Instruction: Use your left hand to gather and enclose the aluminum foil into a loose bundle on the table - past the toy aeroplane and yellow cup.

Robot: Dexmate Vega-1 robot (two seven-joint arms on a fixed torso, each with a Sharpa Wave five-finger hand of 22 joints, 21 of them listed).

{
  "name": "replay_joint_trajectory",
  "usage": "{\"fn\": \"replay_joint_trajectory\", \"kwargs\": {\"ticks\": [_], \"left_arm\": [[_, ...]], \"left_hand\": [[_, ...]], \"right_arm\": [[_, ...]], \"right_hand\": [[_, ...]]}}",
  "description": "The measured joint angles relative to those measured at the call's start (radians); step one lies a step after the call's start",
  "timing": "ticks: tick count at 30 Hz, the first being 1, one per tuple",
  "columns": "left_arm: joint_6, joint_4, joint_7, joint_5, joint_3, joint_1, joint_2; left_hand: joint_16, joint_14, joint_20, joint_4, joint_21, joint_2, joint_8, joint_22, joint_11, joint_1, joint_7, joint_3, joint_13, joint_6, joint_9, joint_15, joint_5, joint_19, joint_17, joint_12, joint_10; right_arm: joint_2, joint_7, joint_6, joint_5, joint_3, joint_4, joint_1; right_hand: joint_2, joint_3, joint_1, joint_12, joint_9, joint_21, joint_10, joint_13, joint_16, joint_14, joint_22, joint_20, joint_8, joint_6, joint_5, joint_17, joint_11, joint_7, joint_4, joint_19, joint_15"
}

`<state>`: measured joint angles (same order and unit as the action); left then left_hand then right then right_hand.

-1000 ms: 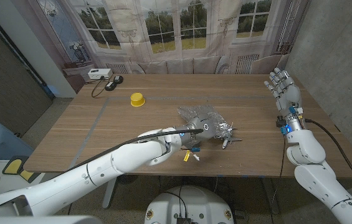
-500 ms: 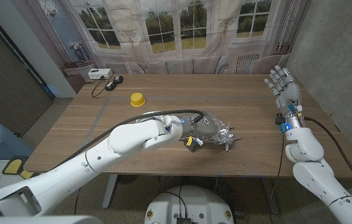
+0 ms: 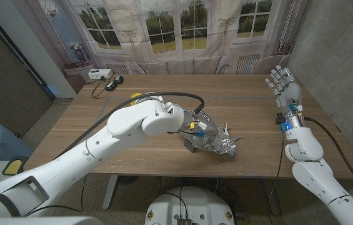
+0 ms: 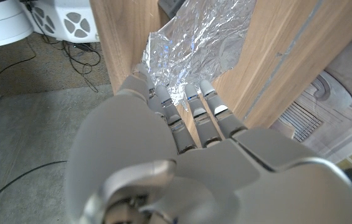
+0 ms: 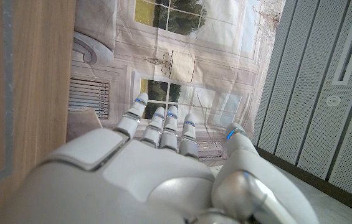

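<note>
The aluminum foil point(image 3: 220, 144) lay crumpled near the front edge of the wooden tabletop point(image 3: 251, 109), and your left hand point(image 3: 196, 132) pressed down on its left side, fingers point(image 4: 177, 112) reaching onto the sheet; I couldn't tell whether they had closed around it. Your right hand point(image 3: 282, 83) stood raised at the tabletop's right edge, fingers apart, holding nothing.

Silver crinkled aluminum foil point(image 3: 218, 142); yellow cup point(image 3: 136, 96); brown wood-grain table point(image 3: 251, 112); white left robot hand point(image 4: 163, 162).
</note>
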<state>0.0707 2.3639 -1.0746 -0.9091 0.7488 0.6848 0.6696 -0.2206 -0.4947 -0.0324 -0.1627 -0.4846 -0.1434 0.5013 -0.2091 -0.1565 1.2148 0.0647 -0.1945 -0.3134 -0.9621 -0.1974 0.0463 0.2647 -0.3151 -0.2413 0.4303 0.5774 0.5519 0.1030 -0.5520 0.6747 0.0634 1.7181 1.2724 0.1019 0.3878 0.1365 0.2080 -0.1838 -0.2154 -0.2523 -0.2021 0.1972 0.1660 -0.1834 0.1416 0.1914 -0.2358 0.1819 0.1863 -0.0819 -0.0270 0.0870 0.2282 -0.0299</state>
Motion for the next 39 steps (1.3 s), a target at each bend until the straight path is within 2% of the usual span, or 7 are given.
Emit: {"fn": "replay_joint_trajectory", "kwargs": {"ticks": [7, 13, 17, 18, 28, 34, 39], "left_arm": [[-0.091, 0.001, -0.136, 0.1, 0.013, -0.043, -0.012], [-0.228, 0.005, -0.228, 0.189, 0.138, -0.21, 0.005], [-0.316, 0.005, -0.257, 0.238, 0.138, -0.21, 0.005], [-0.339, 0.008, -0.263, 0.25, 0.248, -0.326, 0.028], [-0.528, -0.003, -0.291, 0.332, 0.579, -0.657, 0.049], [-0.578, -0.012, -0.295, 0.35, 0.689, -0.79, 0.046], [-0.685, 0.025, -0.262, 0.33, 0.7, -0.792, 0.074]], "left_hand": [[0.015, 0.038, -0.016, -0.001, -0.004, 0.013, 0.0, 0.0, 0.027, -0.003, -0.047, -0.035, 0.0, -0.006, 0.0, -0.001, 0.046, 0.016, 0.0, -0.019, -0.027], [0.015, 0.056, -0.03, 0.006, -0.008, 0.016, 0.0, 0.0, 0.035, -0.006, -0.071, -0.047, -0.001, 0.009, -0.001, -0.001, 0.069, 0.03, 0.0, -0.029, -0.035], [0.017, 0.117, -0.062, 0.094, -0.011, 0.056, 0.087, 0.001, 0.068, -0.211, -0.13, 0.014, -0.005, 0.105, -0.097, -0.002, 0.001, 0.062, 0.003, -0.069, -0.086], [0.017, 0.124, -0.068, 0.12, -0.011, 0.06, 0.078, 0.004, 0.073, -0.266, -0.125, 0.031, -0.005, 0.132, -0.123, -0.003, -0.021, 0.068, 0.004, -0.075, -0.092], [0.017, 0.186, -0.087, 0.182, 0.011, 0.119, -0.211, 0.009, 0.14, -0.464, -0.045, 0.117, -0.008, 0.586, -0.018, -0.04, -0.047, 0.109, 0.028, -0.138, -0.213], [0.007, 0.17, -0.104, 0.188, 0.012, 0.113, -0.251, 0.009, 0.16, -0.481, -0.046, 0.122, -0.002, 0.642, -0.001, -0.05, -0.044, 0.094, 0.032, -0.146, -0.217], [-0.017, 0.089, -0.11, 0.17, -0.016, 0.001, -0.261, 0.009, 0.151, -0.439, -0.012, 0.056, 0.011, 0.58, 0.007, -0.04, -0.041, 0.023, 0.036, -0.138, -0.151]], "right_arm": [[-0.009, 0.003, 0.0, 0.007, -0.005, 0.0, 0.004], [-0.018, 0.022, 0.0, 0.021, -0.011, 0.0, 0.007], [-0.026, 0.022, 0.0, 0.021, -0.015, 0.002, 0.01], [-0.028, 0.032, 0.0, 0.03, -0.016, 0.002, 0.011], [-0.042, 0.053, 0.001, 0.048, -0.031, 0.006, 0.026], [-0.044, 0.056, 0.001, 0.053, -0.035, 0.01, 0.031], [-0.045, 0.055, 0.001, 0.056, -0.043, 0.015, 0.04]], "right_hand": [[0.003, 0.0, -0.003, 0.0, 0.0, 0.0, 0.0, 0.0, 0.0, 0.0, 0.0, 0.0, 0.0, 0.0, 0.0, 0.002, 0.0, 0.0, 0.0, 0.0, 0.0], [-0.001, 0.0, -0.009, 0.0, 0.0, 0.0, 0.0, 0.0, 0.0, 0.004, 0.0, -0.001, 0.0, 0.008, 0.0, 0.002, 0.0, -0.003, -0.009, 0.001, 0.004], [0.003, 0.0, -0.013, 0.0, 0.0, 0.0, 0.0, 0.0, 0.0, 0.009, 0.0, 0.001, 0.0, 0.009, 0.0, 0.002, 0.0, -0.002, -0.009, 0.008, -0.002], [0.003, 0.0, -0.013, 0.0, 0.0, 0.0, 0.0, 0.0, 0.0, 0.009, 0.0, 0.002, 0.0, 0.009, 0.0, 0.002, 0.0, -0.002, -0.009, 0.009, -0.002], [0.004, -0.004, -0.02, 0.0, 0.0, 0.0, 0.0, 0.0, 0.0, 0.013, 0.0, 0.002, 0.0, 0.009, 0.0, 0.002, 0.0, -0.002, -0.013, 0.009, -0.006], [0.004, -0.001, -0.02, 0.0, 0.0, 0.0, 0.0, 0.0, 0.0, 0.013, 0.0, 0.002, 0.0, 0.009, 0.0, 0.002, 0.0, -0.002, -0.017, 0.009, -0.006], [0.001, -0.005, -0.023, 0.0, 0.0, 0.0, 0.0, 0.0, 0.0, 0.013, 0.0, 0.002, 0.0, 0.009, 0.0, 0.002, 0.0, -0.002, -0.021, 0.009, -0.006]]}}
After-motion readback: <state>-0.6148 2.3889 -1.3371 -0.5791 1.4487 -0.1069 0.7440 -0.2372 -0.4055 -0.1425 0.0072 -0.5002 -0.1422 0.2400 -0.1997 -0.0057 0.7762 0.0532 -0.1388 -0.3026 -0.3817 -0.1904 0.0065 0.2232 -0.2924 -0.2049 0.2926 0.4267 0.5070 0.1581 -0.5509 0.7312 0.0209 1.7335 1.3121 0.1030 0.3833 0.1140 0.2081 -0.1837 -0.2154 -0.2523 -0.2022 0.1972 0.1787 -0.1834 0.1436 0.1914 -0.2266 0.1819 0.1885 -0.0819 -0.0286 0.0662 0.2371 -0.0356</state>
